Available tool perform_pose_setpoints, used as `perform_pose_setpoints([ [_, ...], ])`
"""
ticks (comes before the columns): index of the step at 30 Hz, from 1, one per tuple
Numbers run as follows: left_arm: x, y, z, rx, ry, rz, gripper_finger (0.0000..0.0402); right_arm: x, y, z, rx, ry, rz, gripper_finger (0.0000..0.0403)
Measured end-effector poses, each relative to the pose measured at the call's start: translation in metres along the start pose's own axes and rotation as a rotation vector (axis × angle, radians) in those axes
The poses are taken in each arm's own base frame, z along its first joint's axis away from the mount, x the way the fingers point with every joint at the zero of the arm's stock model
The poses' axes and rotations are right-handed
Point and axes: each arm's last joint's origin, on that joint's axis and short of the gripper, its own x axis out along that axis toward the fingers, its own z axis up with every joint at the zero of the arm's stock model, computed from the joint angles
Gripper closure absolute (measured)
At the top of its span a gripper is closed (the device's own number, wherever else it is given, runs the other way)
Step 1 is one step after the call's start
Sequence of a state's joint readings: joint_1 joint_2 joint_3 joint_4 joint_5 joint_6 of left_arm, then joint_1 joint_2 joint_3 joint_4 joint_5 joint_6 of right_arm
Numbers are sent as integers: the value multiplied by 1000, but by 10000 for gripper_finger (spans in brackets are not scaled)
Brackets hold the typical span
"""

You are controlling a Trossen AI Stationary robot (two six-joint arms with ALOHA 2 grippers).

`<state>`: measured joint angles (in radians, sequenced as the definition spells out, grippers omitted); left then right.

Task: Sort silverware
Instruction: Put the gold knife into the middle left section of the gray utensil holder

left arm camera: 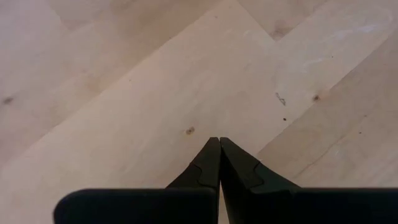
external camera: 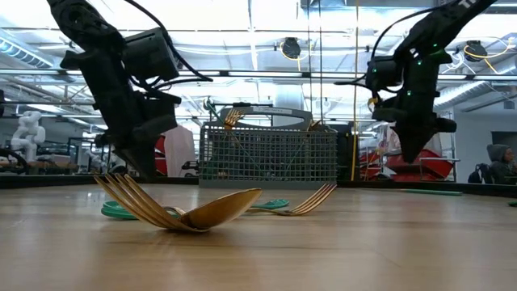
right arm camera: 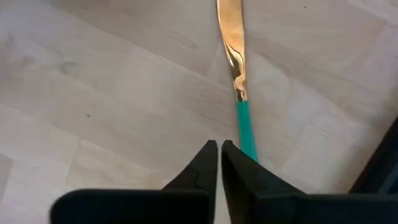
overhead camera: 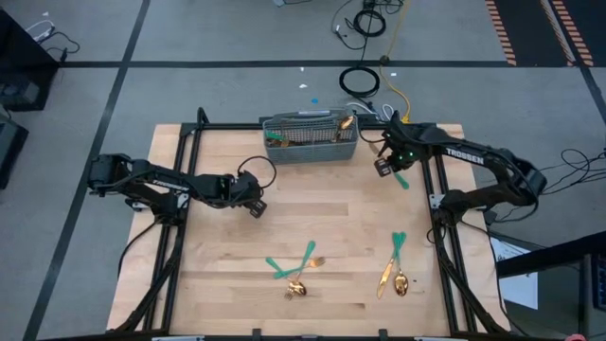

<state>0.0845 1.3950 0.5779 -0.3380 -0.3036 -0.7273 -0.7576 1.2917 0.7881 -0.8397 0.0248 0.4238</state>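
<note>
Nearest the low camera, a gold spoon and a fork lie crossed on the wooden tabletop, part of the silverware scattered along its near edge: one crossed group left of centre, another toward the right. More pieces stand in the grey basket at the middle of the far edge.

One teal-handled piece lies on the wood just under the right gripper, near the far right corner beside the basket. That gripper's fingers are pressed together and hold nothing. The left gripper, fingers also pressed together and empty, hangs over bare wood toward the left edge.

To take that piece well, the right gripper probably needs to spread its fingers, straddle the thin handle crosswise and close low against the wood, since flat cutlery slips easily.

Behind the table stands a bright workshop with shelving and ceiling lights; cables run across the grey floor.
</note>
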Motion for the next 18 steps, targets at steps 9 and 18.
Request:
perform_pose_setpoints([
  [9, 0, -1, -1, 1, 33, -36, 393, 1, 4, 8, -37, -79, 34, 286],
  [18, 0, -1, -2, 2, 49, -49, 393, 0, 5, 12, -110, -118, 46, 231],
])
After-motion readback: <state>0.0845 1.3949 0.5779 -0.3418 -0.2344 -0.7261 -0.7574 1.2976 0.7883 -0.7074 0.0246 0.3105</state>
